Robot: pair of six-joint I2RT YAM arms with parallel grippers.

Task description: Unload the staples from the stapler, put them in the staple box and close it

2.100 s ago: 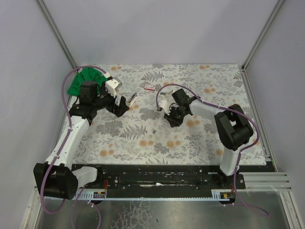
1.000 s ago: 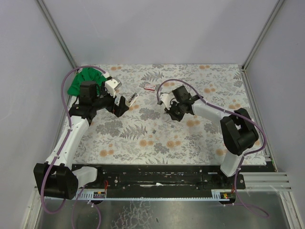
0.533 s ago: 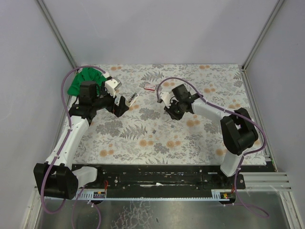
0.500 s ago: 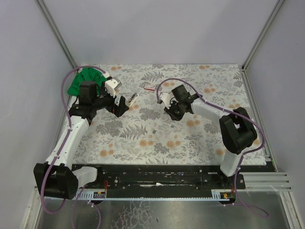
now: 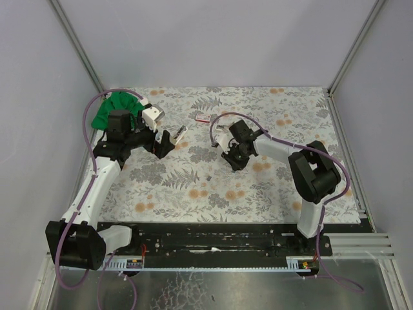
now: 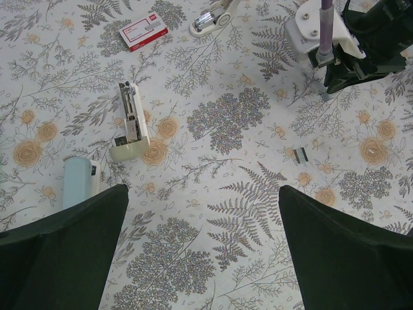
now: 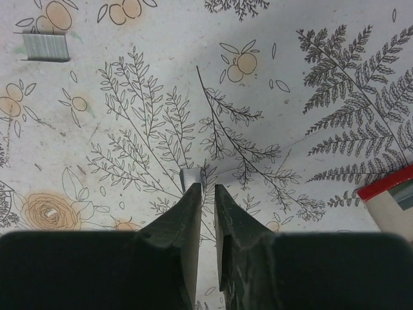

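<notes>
A white stapler [image 6: 131, 123] lies opened out on the flowered cloth, ahead and to the left of my left gripper [image 6: 203, 258], whose jaws stand wide open over bare cloth. One short strip of staples [image 6: 301, 154] rests on the cloth to the right; the right wrist view shows it too, a strip of staples [image 7: 45, 47] at the upper left. A second tiny silvery bit of staples [image 7: 191, 177] lies on the cloth just past the left fingertip of my right gripper [image 7: 208, 187]. Its jaws stand a narrow gap apart with nothing between them.
A pale blue stapler [image 6: 77, 182] lies near the left finger of my left gripper. Another stapler [image 6: 210, 19] and a small red-and-white box [image 6: 142, 33] lie farther off. A green cloth [image 5: 113, 110] sits at the back left corner. Something red and white [image 7: 390, 194] shows at the right edge.
The right arm's wrist has shifted slightly left and nearer over the cloth. The left arm has not moved.
</notes>
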